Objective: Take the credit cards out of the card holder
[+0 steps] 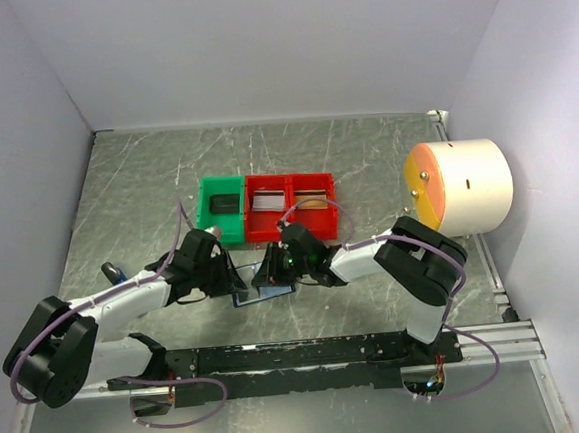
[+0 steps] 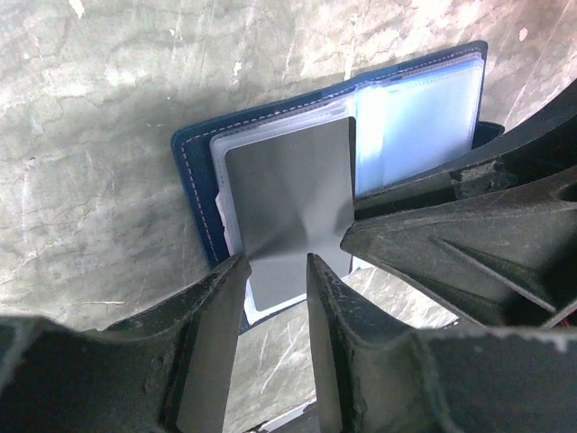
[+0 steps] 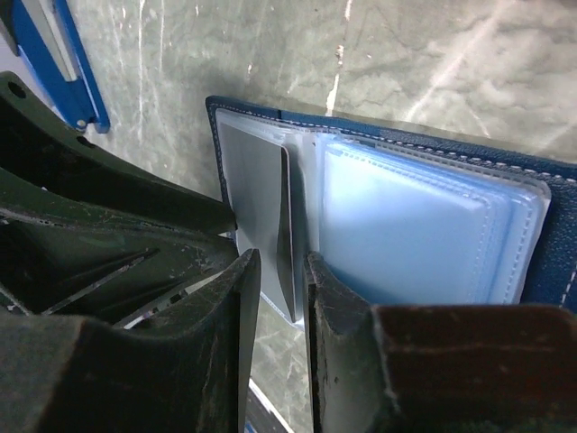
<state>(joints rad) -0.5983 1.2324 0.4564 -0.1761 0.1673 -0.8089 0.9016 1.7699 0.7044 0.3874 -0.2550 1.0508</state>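
Up close, the left gripper (image 2: 275, 266) has its two fingers parted, straddling the near edge of a silvery-grey credit card (image 2: 288, 198). The card is wider than that gap and does not lie flat; whether it is clamped, I cannot tell. The card sits on the left-arm half of the card holder (image 2: 194, 180), which lies spread open on the marbled grey table (image 1: 365, 150), navy cover down, white stitching along its border. On the card holder's other half there is a stack of clear blue-tinted sleeves (image 2: 415, 117).

Over to the right gripper (image 3: 281, 262), coming in from the opposite side of the card holder. Its jaws stand only a narrow slot apart, and the grey card's lifted, curling edge runs right into that slot. Whether they are actually squeezing it, I cannot tell. One right fingertip meets the card's edge in the left wrist view.

A blue-and-black tool (image 3: 63, 72) lies well off to the card holder's left.

From above, a green bin (image 1: 207, 208) and a red bin (image 1: 291, 231) sit side by side just past the card holder. A dark card (image 1: 226, 203) is in the green bin, with a silvery card (image 1: 268, 202) and a tan card (image 1: 313, 201) in the red. A white drum (image 1: 473, 187) with an orange face stands well off to the card holder's right.
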